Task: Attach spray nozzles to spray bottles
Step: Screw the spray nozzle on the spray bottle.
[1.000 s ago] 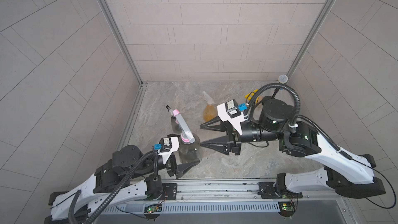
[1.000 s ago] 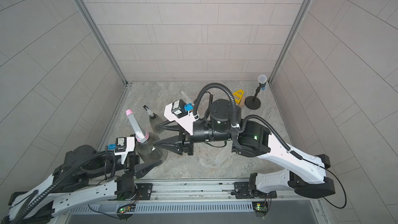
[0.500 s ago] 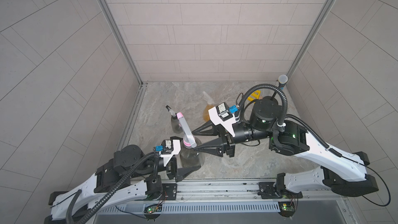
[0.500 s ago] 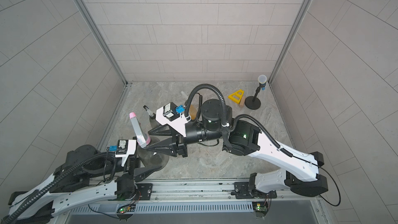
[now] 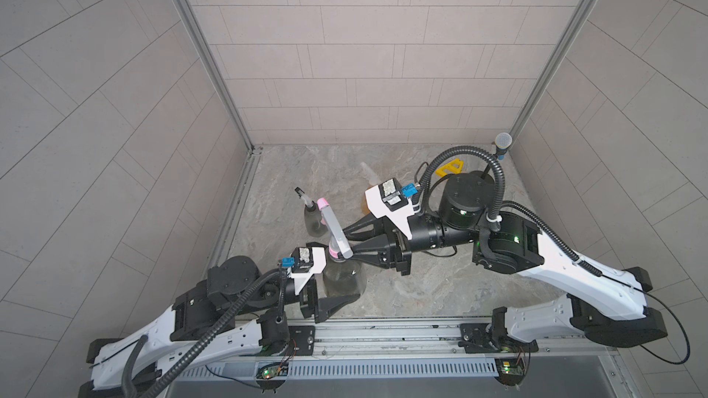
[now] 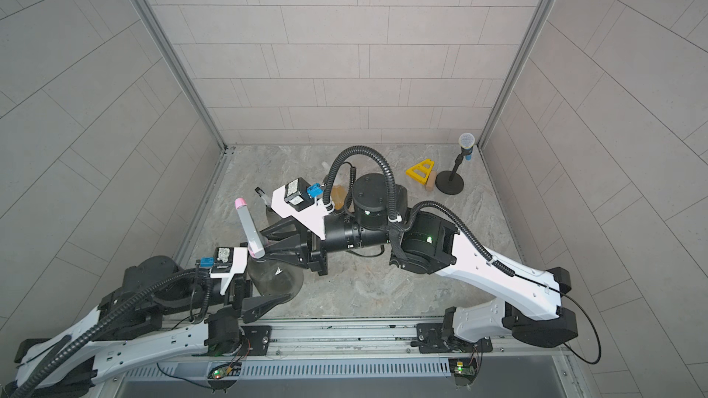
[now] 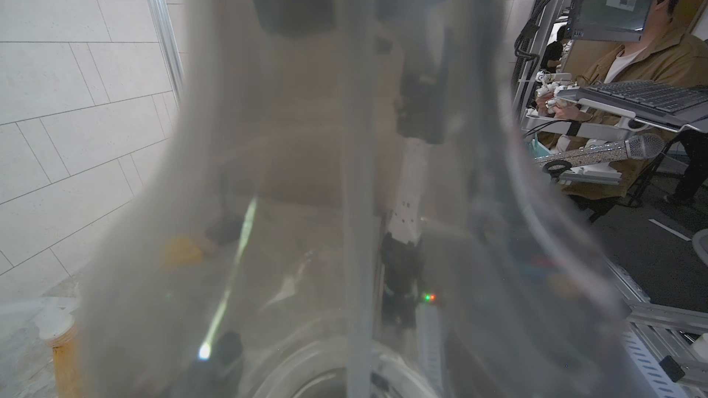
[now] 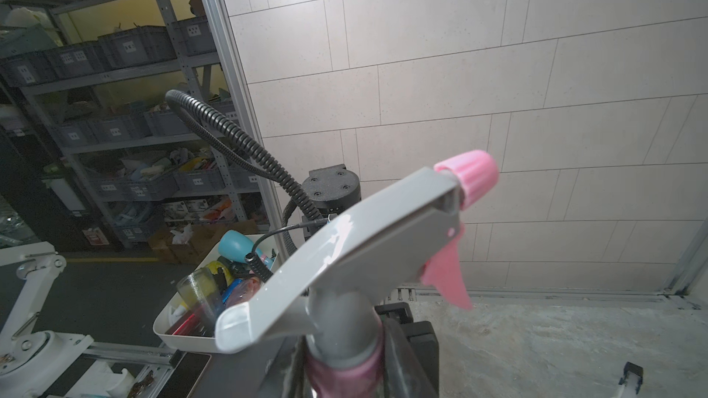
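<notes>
My left gripper has shifted slightly to the right with the bottle. The left gripper [image 5: 330, 288] keeps its jaws part-spread around the belly of the bottle [image 5: 344, 279], which stands upright near the front of the table [image 5: 421, 292]. The left wrist view is filled with its smoky plastic. Just behind it, the back bottle [image 5: 313, 220] looks already fitted.

The nozzle [image 5: 331, 223] sits on the held bottle's neck with its spout aimed toward the back, as it did a second ago.

The change is mostly on the right. A second ago the right gripper [image 5: 346, 243] stood well clear with its jaws wide. It has since swept in leftward and narrowed them, and they now flank the pink collar [image 8: 344, 369] at the nozzle's base. In the right wrist view one of the fingers [image 8: 402, 354] lies against that collar, so I read it as a grip, though I cannot tell how firm.

I judge the approach finished and the screwing-down ready to begin, with the nozzle seated but not yet tightened. Farther right, the amber bottle [image 6: 339, 194] shows only in part.
</notes>
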Tool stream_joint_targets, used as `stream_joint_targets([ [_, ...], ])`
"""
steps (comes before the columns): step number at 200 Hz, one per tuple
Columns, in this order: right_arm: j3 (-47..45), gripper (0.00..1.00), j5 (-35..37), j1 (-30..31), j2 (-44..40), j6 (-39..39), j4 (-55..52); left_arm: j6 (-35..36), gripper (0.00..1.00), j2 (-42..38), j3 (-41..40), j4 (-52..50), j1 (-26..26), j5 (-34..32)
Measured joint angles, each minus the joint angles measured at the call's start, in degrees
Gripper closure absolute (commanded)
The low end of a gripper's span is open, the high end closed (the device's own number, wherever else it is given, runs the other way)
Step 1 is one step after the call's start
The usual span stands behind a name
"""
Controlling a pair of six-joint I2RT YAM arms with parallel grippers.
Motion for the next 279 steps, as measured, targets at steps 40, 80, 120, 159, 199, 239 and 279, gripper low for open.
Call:
stream_joint_targets([
  [40,-0.17,0.82,4.35,1.57,-0.20,-1.88,-0.72,0.20,1.00,0.13,0.22,-0.83,0.00,-2.58],
  [80,-1.49,0.83,14.38,4.39,-1.86,-2.62,-1.73,1.07,1.00,1.99,2.10,-3.26,-0.02,-6.34],
  [120,-1.07,0.84,33.70,11.85,-1.62,-1.46,-4.11,2.84,1.00,3.06,2.80,-5.14,-0.13,-10.84],
  [159,0.02,0.80,54.29,18.34,1.46,2.67,-2.67,2.91,1.00,3.54,2.78,-5.33,-0.11,-15.82],
  [199,-0.13,0.60,61.96,20.28,2.67,3.23,-0.44,2.69,1.00,3.72,2.78,-5.29,-0.11,-17.97],
  [239,-4.74,0.46,52.02,20.70,-2.51,-1.27,-3.28,2.25,1.00,2.58,2.78,-2.49,0.02,-18.36],
  [279,-5.70,0.43,34.67,11.78,-10.14,-3.08,-5.81,2.29,1.00,2.01,2.78,-1.88,0.02,-14.34],
])
